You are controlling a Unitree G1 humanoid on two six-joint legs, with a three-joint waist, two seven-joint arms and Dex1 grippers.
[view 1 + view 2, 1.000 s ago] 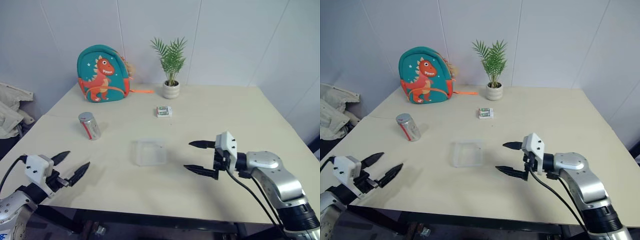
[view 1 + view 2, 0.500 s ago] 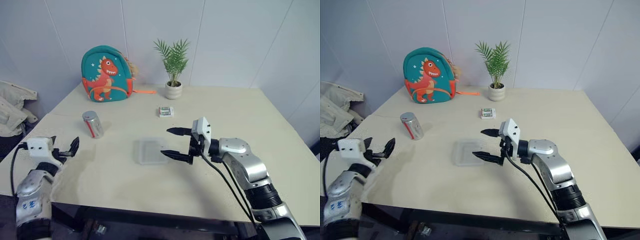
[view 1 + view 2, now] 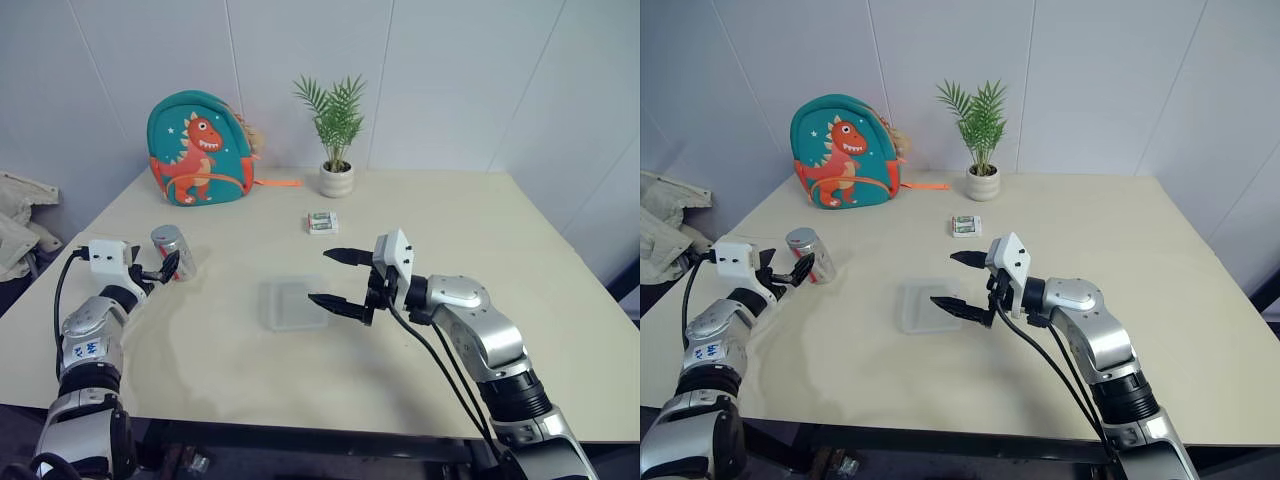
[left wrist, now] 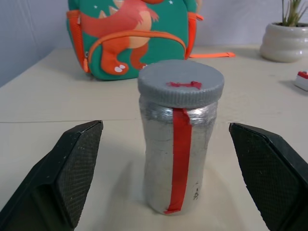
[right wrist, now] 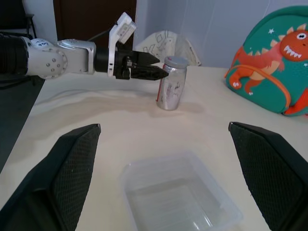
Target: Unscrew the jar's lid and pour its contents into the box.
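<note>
On table: jar (image 3: 174,251) upright, lid (image 4: 181,82) on; both grippers' jaws spread.

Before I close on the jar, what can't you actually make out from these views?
- Contents: the jar is silvery and opaque with the lid on, so nothing inside shows.
- Packet: too small in the eye views to read its print; cut by the edge in the left wrist view.
- Box: its near corner is cut off in the right wrist view.
</note>
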